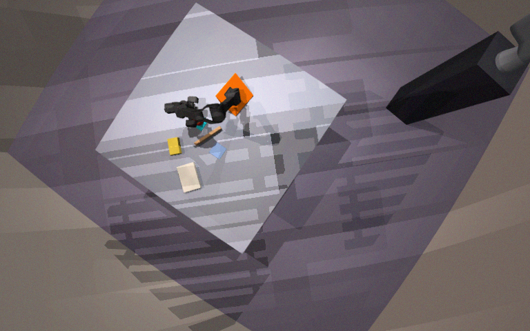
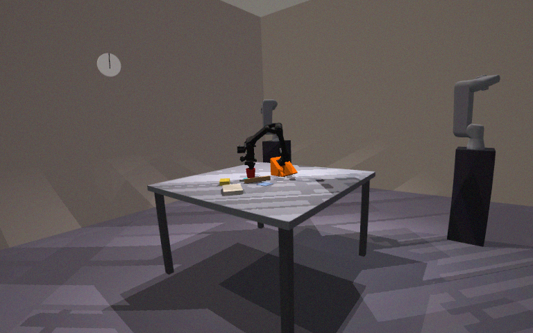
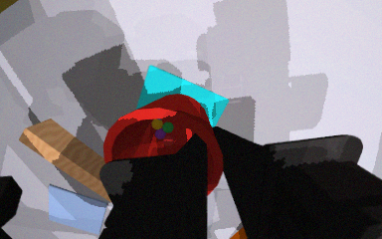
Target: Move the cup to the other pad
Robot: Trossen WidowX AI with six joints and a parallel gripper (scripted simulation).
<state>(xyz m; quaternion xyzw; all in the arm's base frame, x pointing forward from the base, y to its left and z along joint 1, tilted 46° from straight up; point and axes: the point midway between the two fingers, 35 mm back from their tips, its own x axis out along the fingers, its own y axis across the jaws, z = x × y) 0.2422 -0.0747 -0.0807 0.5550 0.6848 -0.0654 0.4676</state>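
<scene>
Top view: gripper (image 1: 196, 124) hid the cup; cyan pad (image 1: 201, 125) peeked out beneath it. Wooden stick (image 1: 208, 136) lay just at 4 o'clock, yellow block (image 1: 174, 145) at 7.

Exterior view: red cup (image 2: 250, 172) hung upright, low over the table (image 2: 314, 192), orange base (image 2: 282, 167) at 3 o'clock.

Wrist view: jaws clamped narrow on the cup's rim, marbles (image 3: 162, 128) inside. Cyan pad showed just past the cup at 12; light-blue pad (image 3: 77, 209) at 7.
</scene>
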